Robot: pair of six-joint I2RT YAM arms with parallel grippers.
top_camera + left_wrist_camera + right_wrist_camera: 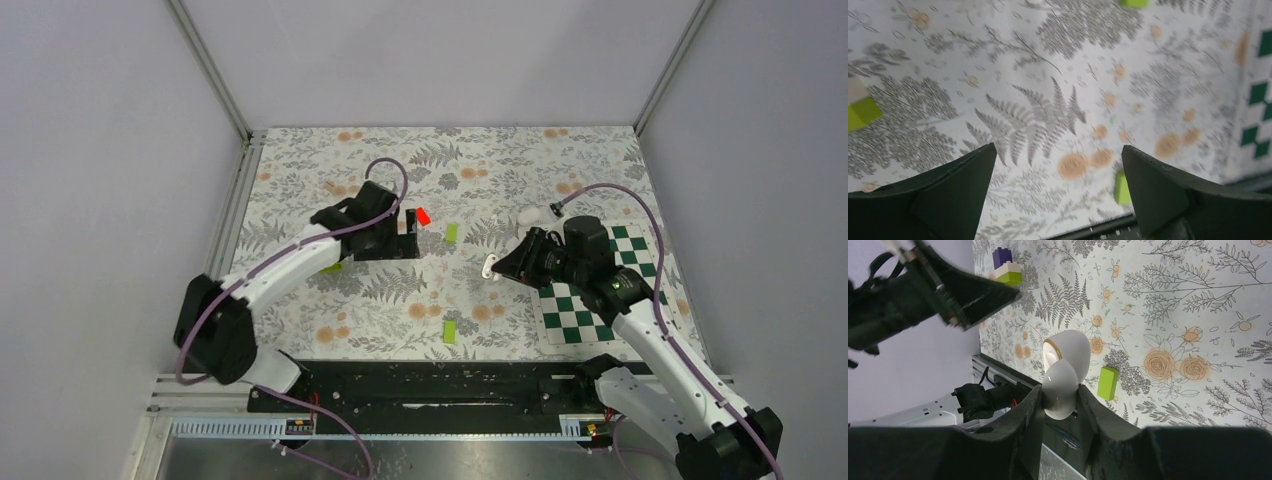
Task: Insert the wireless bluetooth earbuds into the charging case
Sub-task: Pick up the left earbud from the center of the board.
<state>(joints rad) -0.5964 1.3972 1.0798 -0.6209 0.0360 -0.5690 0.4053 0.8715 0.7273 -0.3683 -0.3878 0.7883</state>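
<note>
The charging case (1062,382) is white and glossy, with its lid hinged open and a gold rim showing. My right gripper (1060,399) is shut on its lower half and holds it above the floral mat; in the top view the case (492,267) sticks out at the gripper's (503,264) left end. A small white piece (528,213), likely an earbud, lies on the mat behind the right gripper; no earbud shows in either wrist view. My left gripper (412,233) is open and empty next to the red block (424,215); its jaws stand wide apart over bare mat (1058,148).
Lime-green blocks lie at mid mat (451,232), near the front (450,330) and under the left arm (335,265). A green-and-white checkered mat (590,300) lies under the right arm. A purple, white and green brick stack (1005,267) stands far off.
</note>
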